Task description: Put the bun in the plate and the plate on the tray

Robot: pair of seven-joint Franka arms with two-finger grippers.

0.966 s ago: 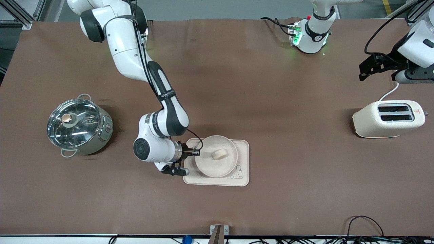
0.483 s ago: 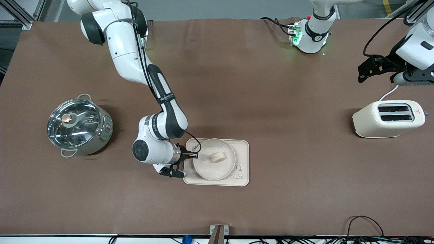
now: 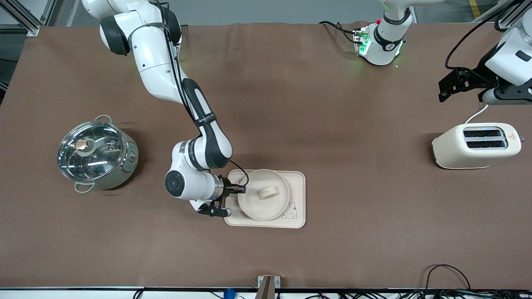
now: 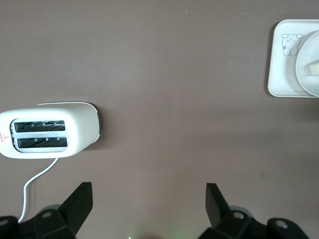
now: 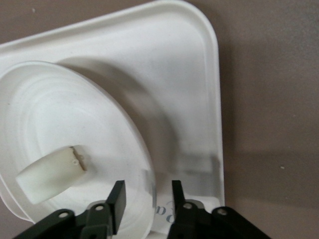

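A lidded steel pot [image 3: 96, 155], then the right gripper [image 3: 240, 190] with fingers narrowly parted astride the rim of the plate [image 3: 252, 207], which holds the bun [image 3: 267, 192] on the tray [image 3: 297, 181], then a toaster [image 3: 475, 145] beneath the waiting left gripper [image 4: 149, 199], fingers spread wide.

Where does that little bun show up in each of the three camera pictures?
Front view: the bun lies in the plate, which sits on the tray.
Left wrist view: it shows at the picture's edge, in the plate, far from the toaster.
Right wrist view: it lies in the plate, to the left of both fingers.
Shared landmark: the tray.
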